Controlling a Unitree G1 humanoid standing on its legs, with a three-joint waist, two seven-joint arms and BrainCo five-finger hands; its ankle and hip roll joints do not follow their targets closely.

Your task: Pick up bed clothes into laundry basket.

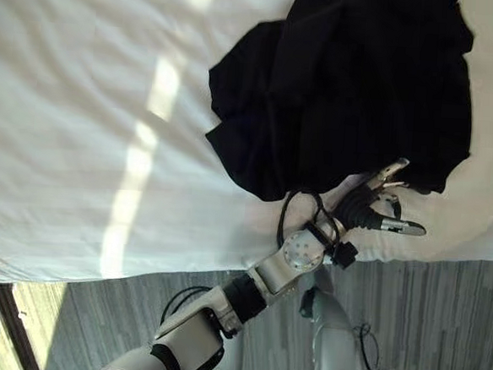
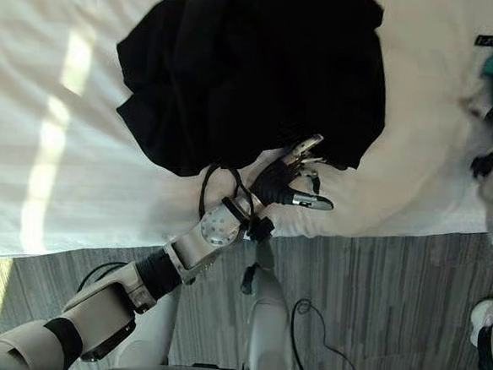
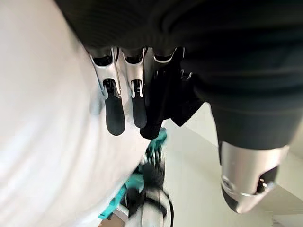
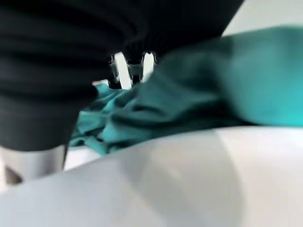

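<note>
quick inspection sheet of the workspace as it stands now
surface: white bed sheet, lightly wrinkled, sunlit streak across it.
job's things: black garment bunched on the bed; teal garment at the right hand; laundry basket nothing seen.
clutter: nothing seen.
hands: left hand at the black garment's near edge, fingers straight, open; right hand's fingers at the teal cloth, state unclear.
cables: black cable looped at the left wrist, another on the floor.
surroundings: grey wood-pattern floor beside the bed.
</note>
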